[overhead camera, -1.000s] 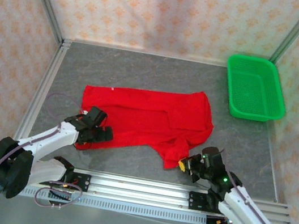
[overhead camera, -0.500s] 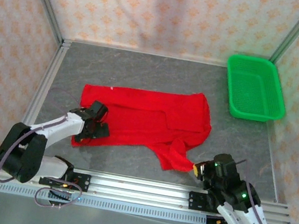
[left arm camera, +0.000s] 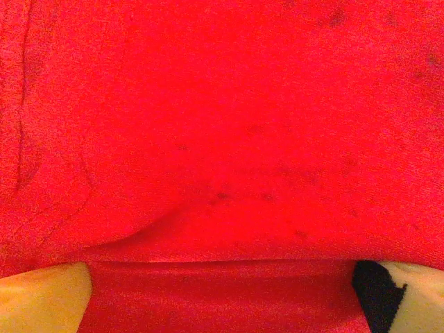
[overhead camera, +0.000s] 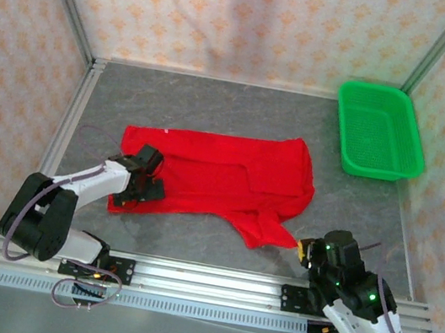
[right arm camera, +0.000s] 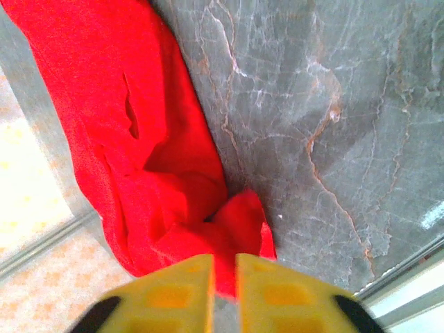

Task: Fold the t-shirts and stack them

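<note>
Across the middle of the table (overhead camera: pixel 215 105) you have the red t-shirt (overhead camera: pixel 221 175) lying mostly flat with a plain red face up. It runs from close to the left edge into the right half. A squared crease shows near its centre. Its near right part gathers into a wrinkled tail that narrows to a point toward the near edge.

At that point sits your right gripper (overhead camera: pixel 304 250). From its wrist camera, the two yellow fingers (right arm camera: pixel 180 284) stand almost together, leaving only a thin slit, and a tongue of the red cloth runs into that slit, so the tail is pinched there. Bare grey marbled surface lies to the right of the tail in that view.

Your left gripper (overhead camera: pixel 141 180) rests on the t-shirt's near left corner, close to the table's left edge. Its wrist camera looks straight onto red cloth. The yellow fingertips (left arm camera: pixel 41 298) sit far apart at the two bottom corners of the view, so the jaws are spread wide, with a low ridge of cloth between them.

Well apart from the t-shirt, a green mesh basket (overhead camera: pixel 373 171) stands in the far right corner. An aluminium rail (overhead camera: pixel 212 280) carrying both arm bases runs along the near edge.
</note>
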Available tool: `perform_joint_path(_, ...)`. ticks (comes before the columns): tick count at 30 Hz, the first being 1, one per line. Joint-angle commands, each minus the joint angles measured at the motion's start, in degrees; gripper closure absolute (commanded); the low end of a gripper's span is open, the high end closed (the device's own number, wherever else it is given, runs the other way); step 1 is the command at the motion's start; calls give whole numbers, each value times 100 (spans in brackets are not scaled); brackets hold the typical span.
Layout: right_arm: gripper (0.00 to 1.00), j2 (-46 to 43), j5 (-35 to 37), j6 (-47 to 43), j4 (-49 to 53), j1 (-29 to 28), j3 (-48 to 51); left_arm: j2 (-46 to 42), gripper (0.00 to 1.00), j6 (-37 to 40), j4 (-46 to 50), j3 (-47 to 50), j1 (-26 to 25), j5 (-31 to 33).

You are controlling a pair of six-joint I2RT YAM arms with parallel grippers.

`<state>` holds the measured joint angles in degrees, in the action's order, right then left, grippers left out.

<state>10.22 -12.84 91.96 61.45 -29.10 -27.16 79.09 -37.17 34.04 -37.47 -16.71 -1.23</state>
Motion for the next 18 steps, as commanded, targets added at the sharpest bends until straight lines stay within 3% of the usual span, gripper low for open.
perform_joint_path(1, 76, 10, 794, -34, 2109, -17, -97, 150, 1, 156, 162, -70, 80, 82)
perform_joint_path(4, 74, 152, 1145, -207, 2487, -21, -462, 101, 1, 207, 111, -89, 80, 10)
perform_joint_path(6, 74, 345, 994, -660, 2123, -17, -449, 89, 1, 251, 79, -133, 80, -40)
perform_joint_path(10, 71, 1572, 348, -2378, 885, -19, -562, 95, 1, 330, 72, -204, 80, -75)
perform_joint_path(14, 72, 3230, 216, -4084, 1008, -29, -1010, 96, 1, 401, 80, -276, 80, -127)
perform_joint_path(18, 66, 3552, -363, -4915, 333, -43, -811, 32, 1, 420, 3, -310, 80, -286)
